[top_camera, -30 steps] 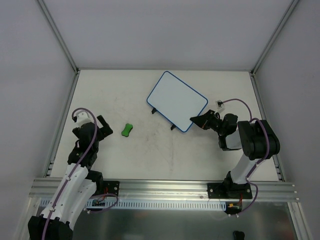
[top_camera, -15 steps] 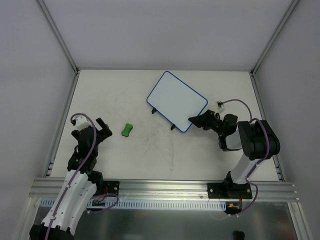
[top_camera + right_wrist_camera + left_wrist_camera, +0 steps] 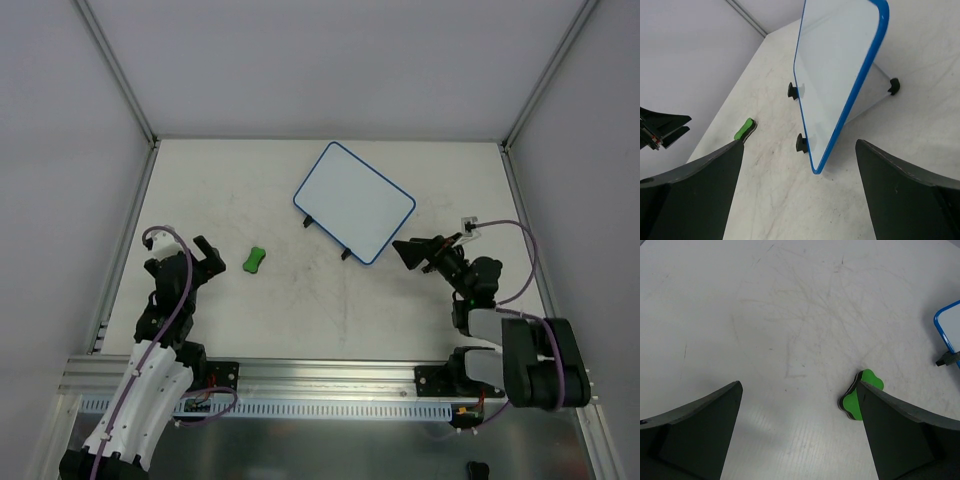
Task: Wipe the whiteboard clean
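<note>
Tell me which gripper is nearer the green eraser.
The left gripper: the eraser lies just ahead of it, while the right gripper sits by a corner of the whiteboard.

Soft, even light is coming from overhead, and shadows are staying faint. In the top view the table [image 3: 300, 310] is showing bright and sharp, with the walls greying toward 9 and 3 o'clock. In both wrist views the dark fingers [image 3: 700, 435] at 7 and 5 o'clock are looking slightly soft. The whiteboard [image 3: 835, 65] is taking a pale bluish cast without glare.
</note>
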`<move>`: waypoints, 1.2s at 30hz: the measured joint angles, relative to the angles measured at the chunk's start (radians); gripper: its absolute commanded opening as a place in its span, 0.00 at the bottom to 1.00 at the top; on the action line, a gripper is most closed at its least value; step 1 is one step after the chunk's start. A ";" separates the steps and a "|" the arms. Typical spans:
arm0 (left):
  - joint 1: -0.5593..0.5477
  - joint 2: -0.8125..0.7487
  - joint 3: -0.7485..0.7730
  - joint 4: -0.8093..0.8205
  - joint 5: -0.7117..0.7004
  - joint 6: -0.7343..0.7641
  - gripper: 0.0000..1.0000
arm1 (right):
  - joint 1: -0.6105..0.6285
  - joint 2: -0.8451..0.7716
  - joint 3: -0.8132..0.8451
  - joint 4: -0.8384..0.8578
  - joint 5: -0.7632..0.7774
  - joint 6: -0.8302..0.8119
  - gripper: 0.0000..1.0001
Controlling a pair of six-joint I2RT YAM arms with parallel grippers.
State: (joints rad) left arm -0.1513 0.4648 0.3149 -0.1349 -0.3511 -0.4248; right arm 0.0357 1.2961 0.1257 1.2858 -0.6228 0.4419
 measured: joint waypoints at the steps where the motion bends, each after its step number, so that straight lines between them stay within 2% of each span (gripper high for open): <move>1: 0.000 0.002 0.000 0.000 0.003 0.001 0.99 | -0.002 -0.057 -0.010 -0.023 0.012 -0.011 0.98; 4: 0.000 0.006 0.000 0.000 0.010 0.003 0.99 | -0.004 -0.273 -0.019 -0.156 0.056 -0.071 0.98; 8: 0.000 0.000 0.000 0.000 0.010 0.004 0.99 | 0.023 -0.692 0.002 -0.572 0.235 -0.207 0.99; 10: 0.000 -0.008 0.000 0.001 0.010 0.004 0.99 | 0.039 -0.858 0.005 -0.718 0.306 -0.253 0.99; 14: 0.000 -0.029 -0.004 0.009 0.010 0.003 0.99 | 0.048 -1.071 0.005 -0.953 0.418 -0.311 0.99; 18: 0.000 -0.042 -0.013 0.021 0.010 0.002 0.99 | 0.048 -1.164 -0.011 -1.133 0.512 -0.329 0.99; 22: 0.000 -0.047 -0.027 0.026 0.010 0.002 0.99 | 0.048 -1.197 -0.034 -1.229 0.591 -0.329 0.99; 31: 0.000 -0.048 -0.036 0.026 0.032 -0.002 0.99 | 0.048 -1.077 -0.036 -1.278 0.692 -0.325 0.99; 36: 0.000 -0.074 -0.036 0.027 0.037 -0.002 0.99 | 0.048 -1.075 -0.036 -1.287 0.731 -0.318 0.99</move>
State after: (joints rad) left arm -0.1513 0.3904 0.2790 -0.1078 -0.3138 -0.4267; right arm 0.0834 0.2211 0.0895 -0.0013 0.1085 0.1242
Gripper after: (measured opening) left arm 0.990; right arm 0.989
